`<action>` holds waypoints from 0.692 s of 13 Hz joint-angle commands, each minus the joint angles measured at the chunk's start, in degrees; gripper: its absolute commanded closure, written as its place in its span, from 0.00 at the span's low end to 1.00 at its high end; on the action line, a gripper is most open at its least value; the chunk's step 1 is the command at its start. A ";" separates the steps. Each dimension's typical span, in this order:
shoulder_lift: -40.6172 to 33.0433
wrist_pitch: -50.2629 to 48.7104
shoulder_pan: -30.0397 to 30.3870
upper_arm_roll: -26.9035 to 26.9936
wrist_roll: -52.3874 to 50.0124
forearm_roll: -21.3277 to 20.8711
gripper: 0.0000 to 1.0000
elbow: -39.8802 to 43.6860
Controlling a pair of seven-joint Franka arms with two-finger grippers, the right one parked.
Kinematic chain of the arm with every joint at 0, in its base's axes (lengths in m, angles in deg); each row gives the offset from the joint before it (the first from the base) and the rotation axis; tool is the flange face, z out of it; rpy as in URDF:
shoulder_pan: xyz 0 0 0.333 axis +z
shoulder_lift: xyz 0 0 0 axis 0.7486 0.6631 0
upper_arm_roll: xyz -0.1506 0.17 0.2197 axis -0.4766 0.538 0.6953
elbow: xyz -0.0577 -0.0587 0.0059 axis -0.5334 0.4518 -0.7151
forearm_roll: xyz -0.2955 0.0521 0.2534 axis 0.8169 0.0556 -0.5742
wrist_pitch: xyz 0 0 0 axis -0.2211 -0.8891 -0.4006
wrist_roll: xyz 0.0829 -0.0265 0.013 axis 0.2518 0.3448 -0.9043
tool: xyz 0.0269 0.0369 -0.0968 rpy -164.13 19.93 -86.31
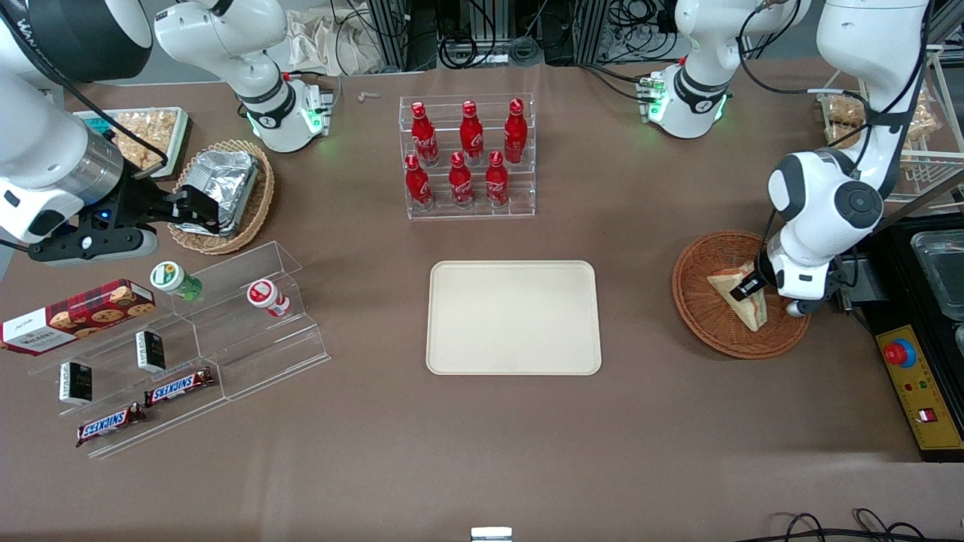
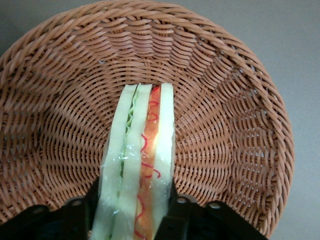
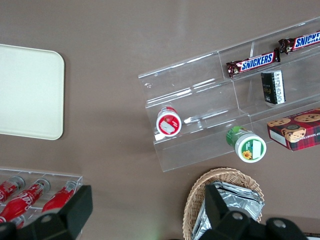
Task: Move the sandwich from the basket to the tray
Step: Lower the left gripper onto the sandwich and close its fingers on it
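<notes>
The sandwich (image 1: 742, 297) is a white bread wedge with red and green filling. It stands on edge in the reddish-brown wicker basket (image 1: 704, 320) toward the working arm's end of the table. My left gripper (image 1: 755, 290) is down in the basket and closing on the sandwich. In the left wrist view the black fingers (image 2: 80, 215) stand on either side of the sandwich (image 2: 142, 150), with the basket weave (image 2: 225, 100) all around. The cream-beige tray (image 1: 514, 316) lies bare at the table's middle, and it also shows in the right wrist view (image 3: 27, 90).
A clear rack of red bottles (image 1: 467, 158) stands farther from the camera than the tray. Stepped acrylic shelves (image 1: 188, 331) with snacks and a tan basket with a foil packet (image 1: 226, 196) lie toward the parked arm's end. A yellow control box (image 1: 915, 384) sits beside the basket.
</notes>
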 commanded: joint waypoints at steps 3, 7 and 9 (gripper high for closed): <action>-1.72 1.14 -0.25 -0.45 -0.90 0.59 1.00 -1.55; -6.71 -4.89 -0.25 -1.59 0.24 -0.29 1.00 0.20; -8.83 -13.93 -0.16 -1.94 1.55 -0.29 1.00 5.27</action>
